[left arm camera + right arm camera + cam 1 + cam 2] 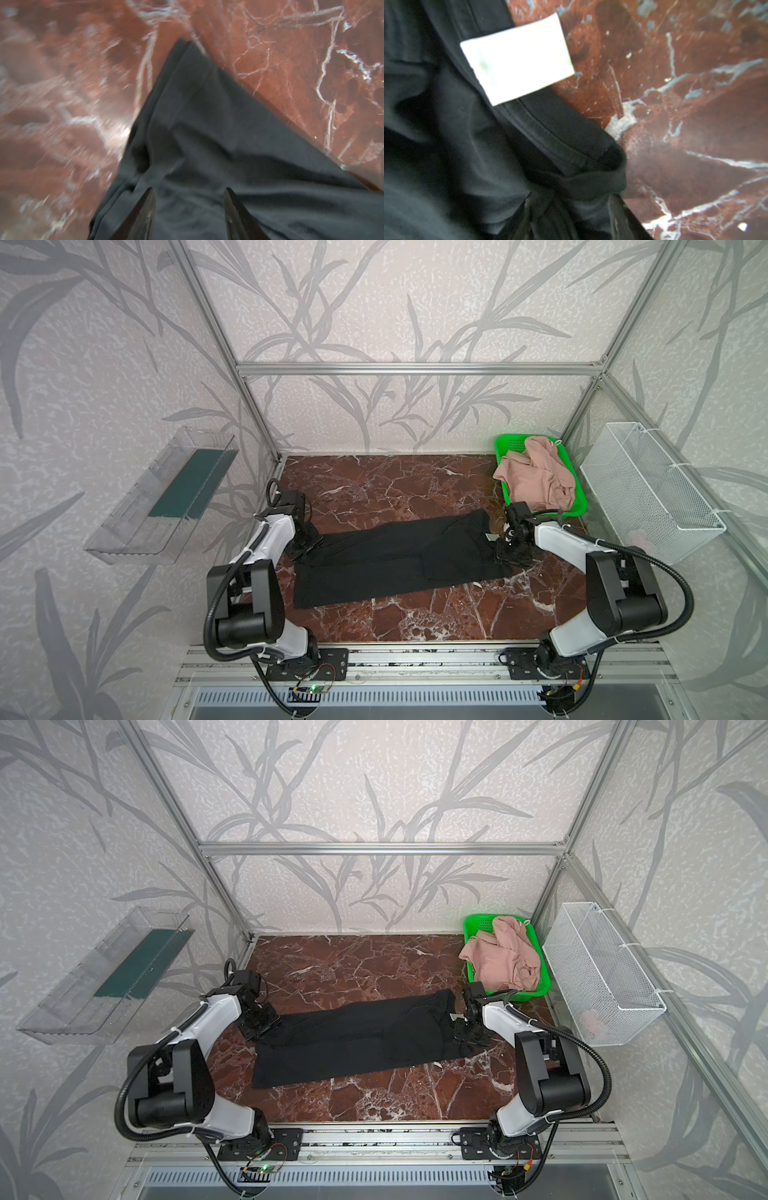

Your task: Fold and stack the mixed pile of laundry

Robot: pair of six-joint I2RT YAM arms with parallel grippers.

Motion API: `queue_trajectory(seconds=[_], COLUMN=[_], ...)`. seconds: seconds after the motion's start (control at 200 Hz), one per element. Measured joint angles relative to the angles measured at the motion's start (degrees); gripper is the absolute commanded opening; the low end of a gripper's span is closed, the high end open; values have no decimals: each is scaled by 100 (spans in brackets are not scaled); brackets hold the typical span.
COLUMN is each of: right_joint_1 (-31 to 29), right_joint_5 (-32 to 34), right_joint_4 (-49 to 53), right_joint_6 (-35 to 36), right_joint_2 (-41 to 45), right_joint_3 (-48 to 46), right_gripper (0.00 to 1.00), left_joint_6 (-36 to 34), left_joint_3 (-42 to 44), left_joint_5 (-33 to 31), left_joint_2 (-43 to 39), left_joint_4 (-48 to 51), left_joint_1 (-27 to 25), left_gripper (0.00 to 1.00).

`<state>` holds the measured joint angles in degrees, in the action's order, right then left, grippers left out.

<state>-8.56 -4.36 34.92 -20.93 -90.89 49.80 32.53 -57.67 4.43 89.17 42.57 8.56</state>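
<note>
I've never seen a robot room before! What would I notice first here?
A long black T-shirt lies stretched across the red marble table, with the left gripper and right gripper at its ends. At the far right corner, pink clothes spill out of a bright green basket.

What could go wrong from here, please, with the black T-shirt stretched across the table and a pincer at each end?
1. The left pincer stands open over the layered end of the black T-shirt; it may catch only the top layer, skewing the fold.
2. Cloth bunches at the right pincer beside the white label; wrinkles could get folded in.
3. The pink garment overhangs the green basket near the right arm, which might snag it.
</note>
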Motion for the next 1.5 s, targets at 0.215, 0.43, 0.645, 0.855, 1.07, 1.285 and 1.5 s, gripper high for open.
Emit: queue_trajectory(seconds=[0.215, 0.43, 0.645, 0.855, 1.07, 1.285, 1.5], right_joint_1=[-35, -96, -98, -111, -136, -216, -780], right_joint_5=[-20, -15, -2, -46, -4, 348, 612], right_joint_4=[11, 103, 302, 584, 914, 1029, 1019], right_joint_6=[39, 107, 258, 413, 800, 1040, 1040], right_joint_2=[-190, -636, -1700, -2889, -3836, -3598, -2214], right_joint_3=[181, 638, 1996, 3722, 5296, 5307, 4249], right_gripper=[52, 51, 49, 47, 47, 54, 62], left_joint_6=[-46, 118, 345, 514, 487, 348, 61], left_joint_3=[-210, -398, -398, -103, 120, -61, -778], left_joint_5=[133, 262, 428, 527, 951, 490, 15], left_joint_2=[855, 1213, 1213, 1001, 780, 234, -17], left_joint_4=[-433, -509, -706, -1176, -1427, -1040, -542], left_joint_1=[-20, 103, 345, 817, 918, 914, 907], left_gripper=[50, 50, 52, 54, 63, 69, 70])
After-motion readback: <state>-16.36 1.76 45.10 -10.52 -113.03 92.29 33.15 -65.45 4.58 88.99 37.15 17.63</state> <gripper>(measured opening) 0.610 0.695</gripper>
